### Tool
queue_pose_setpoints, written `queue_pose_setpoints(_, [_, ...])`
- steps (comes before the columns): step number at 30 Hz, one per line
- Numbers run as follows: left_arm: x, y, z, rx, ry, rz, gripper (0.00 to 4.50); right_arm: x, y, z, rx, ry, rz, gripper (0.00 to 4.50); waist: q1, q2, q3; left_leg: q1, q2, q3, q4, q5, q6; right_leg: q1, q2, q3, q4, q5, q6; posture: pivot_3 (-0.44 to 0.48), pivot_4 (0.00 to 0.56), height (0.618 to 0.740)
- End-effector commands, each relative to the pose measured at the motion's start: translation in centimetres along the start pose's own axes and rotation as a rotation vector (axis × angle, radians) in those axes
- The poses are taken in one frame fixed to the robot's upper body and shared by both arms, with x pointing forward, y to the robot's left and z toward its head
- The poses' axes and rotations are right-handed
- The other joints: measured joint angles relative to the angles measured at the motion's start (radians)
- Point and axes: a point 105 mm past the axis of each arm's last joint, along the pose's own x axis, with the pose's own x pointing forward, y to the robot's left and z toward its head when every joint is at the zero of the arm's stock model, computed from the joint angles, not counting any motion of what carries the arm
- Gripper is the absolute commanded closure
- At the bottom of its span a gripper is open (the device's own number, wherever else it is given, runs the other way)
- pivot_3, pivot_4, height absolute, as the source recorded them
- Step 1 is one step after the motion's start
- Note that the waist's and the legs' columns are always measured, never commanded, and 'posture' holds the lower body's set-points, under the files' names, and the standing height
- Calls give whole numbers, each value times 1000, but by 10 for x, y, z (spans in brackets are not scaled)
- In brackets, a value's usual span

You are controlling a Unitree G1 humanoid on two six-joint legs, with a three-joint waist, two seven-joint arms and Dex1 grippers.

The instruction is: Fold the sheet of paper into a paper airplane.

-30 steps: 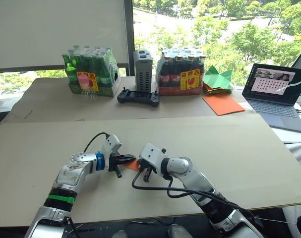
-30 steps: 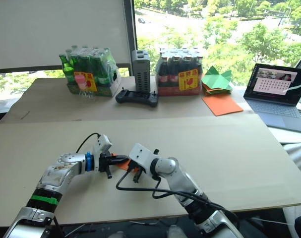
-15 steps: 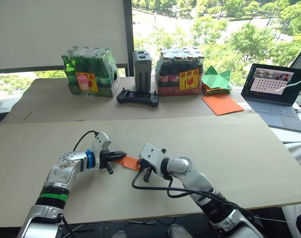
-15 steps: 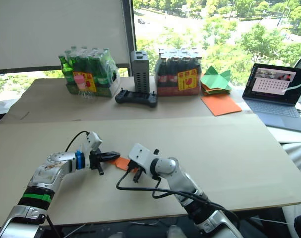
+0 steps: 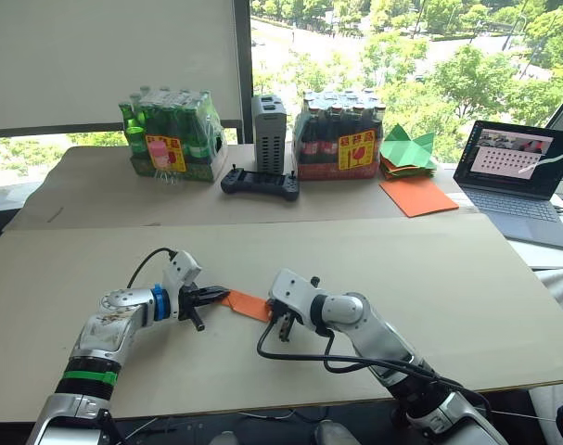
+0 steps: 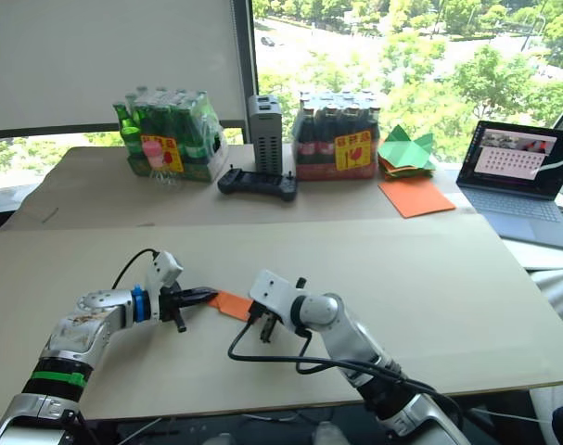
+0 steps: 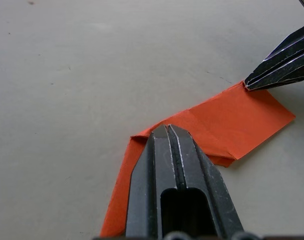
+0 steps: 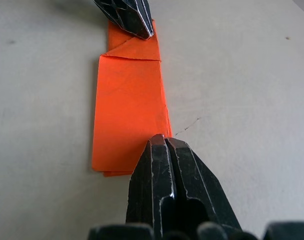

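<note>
The folded bright-orange paper strip (image 5: pixel 247 303), pointed at one end, is lying flat on the beige tabletop (image 5: pixel 429 278) between the two arms. The left tool (image 5: pixel 220 295), its two black fingers pressed together, is resting its tip on the strip's pointed end, though whether it is pinching the paper or merely pressing on it cannot be told. The right tool (image 8: pixel 159 145), fingers likewise closed, is touching its tip to a corner at the strip's squared end, while at the tabletop's far edge a green bottle pack, a dark bottle pack, a black controller (image 5: pixel 259 182), a larger orange sheet (image 5: pixel 417 196) and a laptop (image 5: pixel 517 176) are standing well apart.
</note>
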Motion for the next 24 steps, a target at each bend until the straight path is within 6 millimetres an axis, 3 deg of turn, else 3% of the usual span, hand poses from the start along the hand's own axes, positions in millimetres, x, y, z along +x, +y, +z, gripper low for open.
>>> queue_pose_setpoints(1, [-3,4,-10,-21,38,33,4500,-3,-1,-27,51,98,-7,4480,1,0,0,0,0,0,0,0,0,0,0,0,0,0,0,0,150,740])
queue_pose_setpoints(4, [-2,4,-7,-26,22,36,4500,-4,-8,-14,60,28,-47,4480,2,0,0,0,0,0,0,0,0,0,0,0,0,0,0,0,150,740])
queue_pose_setpoints(9, [-5,0,4,-13,-15,29,4500,-13,-29,31,90,-197,-140,4480,2,0,0,-2,0,0,0,0,0,-2,0,0,0,0,0,0,150,740])
queue_pose_setpoints(14, [-8,-1,20,-40,-77,41,4500,-25,-33,64,119,-386,-149,4480,-1,0,1,-4,0,0,0,0,0,-4,0,0,0,0,0,0,150,740])
queue_pose_setpoints(24, [-22,-7,54,-42,-169,39,4500,-34,-17,80,113,-499,-56,4480,0,0,1,-5,0,-1,0,0,0,-4,0,0,-1,0,0,0,150,740])
